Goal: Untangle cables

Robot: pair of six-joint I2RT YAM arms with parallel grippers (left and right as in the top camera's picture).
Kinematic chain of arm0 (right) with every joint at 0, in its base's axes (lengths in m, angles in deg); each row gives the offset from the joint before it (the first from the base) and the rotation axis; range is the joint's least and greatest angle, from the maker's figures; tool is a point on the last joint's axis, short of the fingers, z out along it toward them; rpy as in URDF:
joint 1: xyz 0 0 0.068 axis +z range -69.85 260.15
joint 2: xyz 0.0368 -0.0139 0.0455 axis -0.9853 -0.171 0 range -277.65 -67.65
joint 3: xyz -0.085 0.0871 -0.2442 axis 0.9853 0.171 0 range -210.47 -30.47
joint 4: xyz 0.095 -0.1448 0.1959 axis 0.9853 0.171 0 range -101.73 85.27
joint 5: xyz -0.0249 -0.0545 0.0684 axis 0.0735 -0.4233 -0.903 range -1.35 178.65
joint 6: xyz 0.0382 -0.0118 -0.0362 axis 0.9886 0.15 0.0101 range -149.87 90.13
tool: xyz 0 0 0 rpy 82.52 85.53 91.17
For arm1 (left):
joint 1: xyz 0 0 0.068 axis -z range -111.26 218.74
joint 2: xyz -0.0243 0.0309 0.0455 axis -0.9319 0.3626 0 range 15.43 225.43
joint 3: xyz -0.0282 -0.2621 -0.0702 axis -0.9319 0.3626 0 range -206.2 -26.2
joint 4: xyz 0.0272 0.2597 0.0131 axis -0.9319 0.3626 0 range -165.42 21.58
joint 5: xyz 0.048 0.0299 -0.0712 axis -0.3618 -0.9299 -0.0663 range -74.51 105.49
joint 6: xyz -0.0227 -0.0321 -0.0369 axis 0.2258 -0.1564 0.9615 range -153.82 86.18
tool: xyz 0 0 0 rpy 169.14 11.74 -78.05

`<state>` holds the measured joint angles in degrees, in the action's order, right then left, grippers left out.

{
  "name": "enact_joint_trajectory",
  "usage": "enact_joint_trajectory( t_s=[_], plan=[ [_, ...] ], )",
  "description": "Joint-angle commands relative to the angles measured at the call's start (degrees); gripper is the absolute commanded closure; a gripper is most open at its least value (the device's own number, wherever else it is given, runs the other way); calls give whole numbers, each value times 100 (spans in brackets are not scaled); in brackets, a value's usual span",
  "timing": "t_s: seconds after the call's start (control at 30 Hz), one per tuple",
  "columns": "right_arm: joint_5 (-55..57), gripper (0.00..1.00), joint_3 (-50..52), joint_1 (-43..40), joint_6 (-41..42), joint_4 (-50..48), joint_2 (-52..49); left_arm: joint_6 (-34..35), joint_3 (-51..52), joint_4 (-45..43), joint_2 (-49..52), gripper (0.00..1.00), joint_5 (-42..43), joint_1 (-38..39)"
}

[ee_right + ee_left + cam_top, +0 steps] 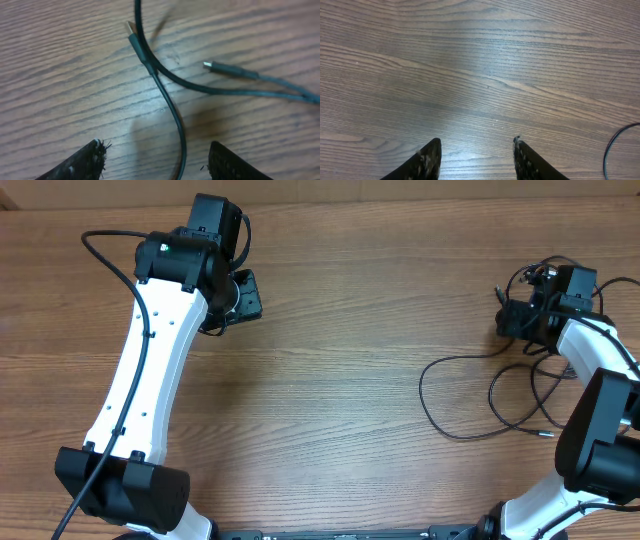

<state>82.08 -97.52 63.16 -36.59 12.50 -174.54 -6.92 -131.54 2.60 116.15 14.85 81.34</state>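
The left arm point(150, 370) is being held stretched far forward, the left claw point(477, 150) being held parted, nothing between its fingers. The right arm point(598, 350) is being held stretched forward, the right claw point(157, 155) being held spread wide, pointing downward.

We find the table point(340, 350) bare and passable across the middle and under the left gripper point(477, 144). Loose cables point(172, 107) clutter the right side, one crossing beneath the spread fingers of the right gripper point(156, 146).
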Motion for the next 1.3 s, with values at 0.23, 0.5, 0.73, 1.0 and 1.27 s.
enact_joint_trajectory(
  t_s=[0.23,0.5,0.73,1.0,1.27],
  plan=[
    [46,34,59,2,-470,-116,-522,55,-87,85,-72,53,66,-22],
    [-590,65,63,2,-400,-72,-544,57,-87,81,-72,53,66,-22],
    [-1163,96,61,2,170,122,-542,57,-87,83,-72,53,68,-20],
    [-1423,96,-201,0,525,498,-411,59,-87,85,-72,53,70,-20],
    [-1506,96,-1917,-245,809,1410,175,59,-87,90,-72,53,70,-20]
  ],
)
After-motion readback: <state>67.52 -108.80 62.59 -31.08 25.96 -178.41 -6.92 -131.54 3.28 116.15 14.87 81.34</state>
